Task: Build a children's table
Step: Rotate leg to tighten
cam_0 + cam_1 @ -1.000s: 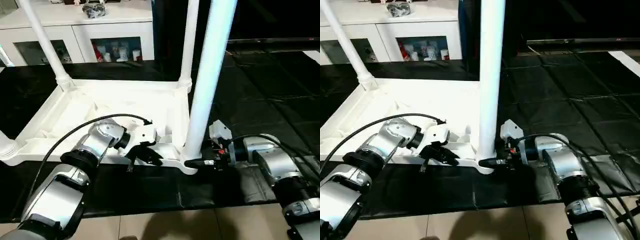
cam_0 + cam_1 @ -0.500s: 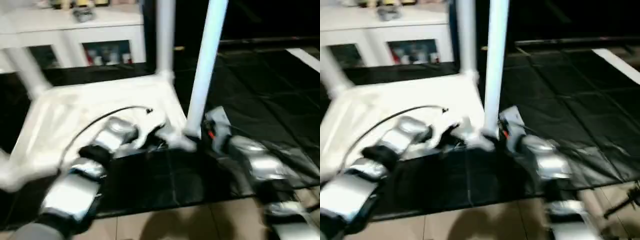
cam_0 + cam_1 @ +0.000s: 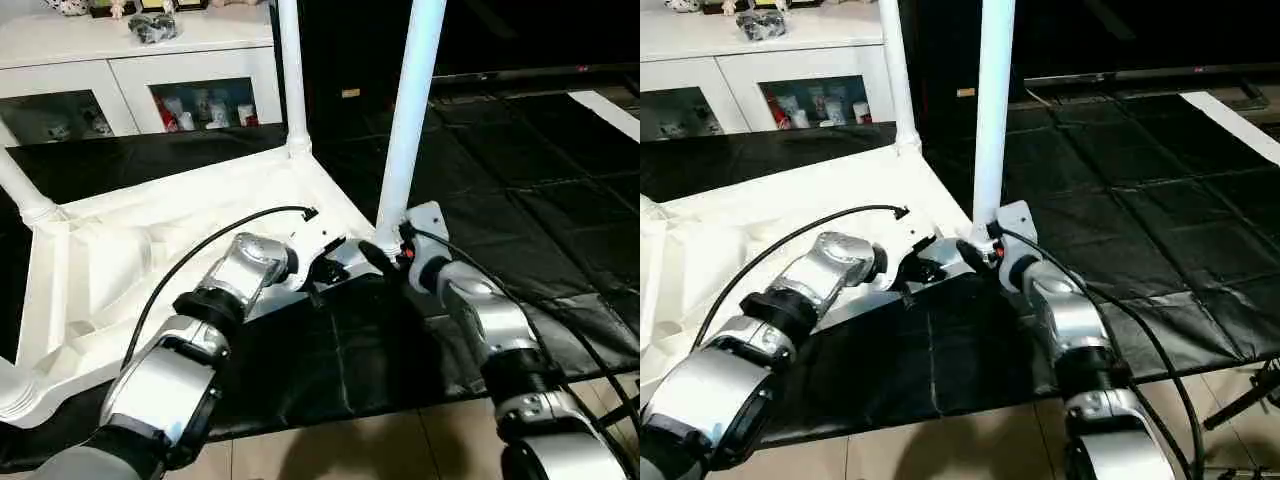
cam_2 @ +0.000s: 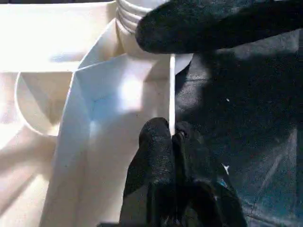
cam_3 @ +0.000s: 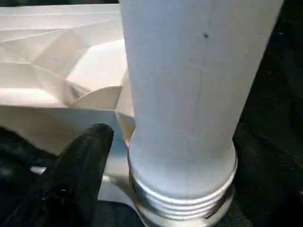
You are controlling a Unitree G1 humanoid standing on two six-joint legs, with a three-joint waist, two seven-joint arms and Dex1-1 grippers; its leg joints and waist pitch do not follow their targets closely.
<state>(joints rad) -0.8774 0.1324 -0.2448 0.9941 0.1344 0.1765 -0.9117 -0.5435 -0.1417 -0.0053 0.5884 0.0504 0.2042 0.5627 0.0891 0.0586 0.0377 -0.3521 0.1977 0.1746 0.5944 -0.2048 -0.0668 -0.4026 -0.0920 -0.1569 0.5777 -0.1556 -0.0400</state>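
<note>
1. Your left gripper (image 4: 173,137) had its jaws pressed together on the thin rim wall of the upturned table top (image 3: 130,250), just short of the near corner socket.
2. Your right gripper (image 3: 385,255) sat at the base of the nearest leg (image 3: 408,110). One black finger (image 5: 80,165) lay beside the threaded collar; the jaws were apart, about half open.
3. That leg stood upright in the corner socket directly ahead of both jaws. Another leg (image 3: 290,70) stood at the far corner, and a third (image 3: 20,190) well out to the left.
4. Handling guess: hollow plastic, light, stiff, smooth and a bit slippery. The tall legs would lever easily.
5. Take hold low at the collar, not up the taper, and pinch the rim for bracing.
</note>
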